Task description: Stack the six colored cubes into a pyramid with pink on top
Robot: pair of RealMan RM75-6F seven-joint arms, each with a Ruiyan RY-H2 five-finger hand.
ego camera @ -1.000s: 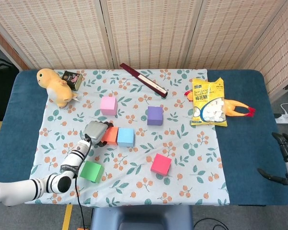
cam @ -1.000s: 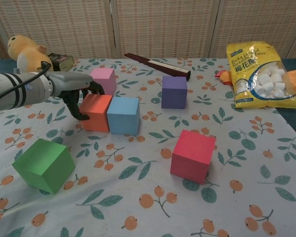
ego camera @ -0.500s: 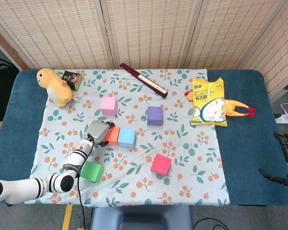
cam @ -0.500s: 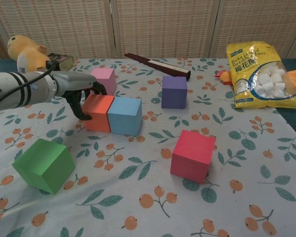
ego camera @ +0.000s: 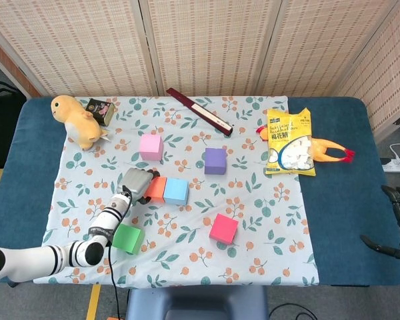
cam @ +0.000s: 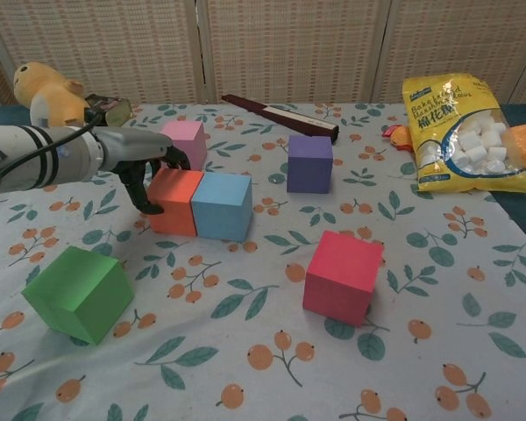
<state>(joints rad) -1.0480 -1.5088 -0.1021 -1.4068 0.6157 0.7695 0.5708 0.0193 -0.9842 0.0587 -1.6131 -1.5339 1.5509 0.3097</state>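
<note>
My left hand (ego camera: 135,181) (cam: 138,156) grips the orange cube (ego camera: 155,189) (cam: 175,200) from its left side, thumb at the front corner and fingers over the back edge. The orange cube touches the blue cube (ego camera: 175,191) (cam: 222,206) on its right. The light pink cube (ego camera: 151,147) (cam: 186,140) sits just behind them. The purple cube (ego camera: 215,161) (cam: 309,163) stands further right, the magenta cube (ego camera: 223,229) (cam: 343,276) nearer the front, and the green cube (ego camera: 127,239) (cam: 77,292) at the front left. My right hand (ego camera: 397,220) hangs off the table's right edge with its fingers apart.
A yellow plush toy (ego camera: 77,120) and a small dark box (ego camera: 100,111) sit at the back left. A dark red stick (ego camera: 199,111) lies at the back middle. A marshmallow bag (ego camera: 290,142) and a rubber chicken (ego camera: 330,150) lie on the right.
My left hand has shifted the orange cube a little to the right, and the blue cube has moved with it. The right hand has barely moved.
</note>
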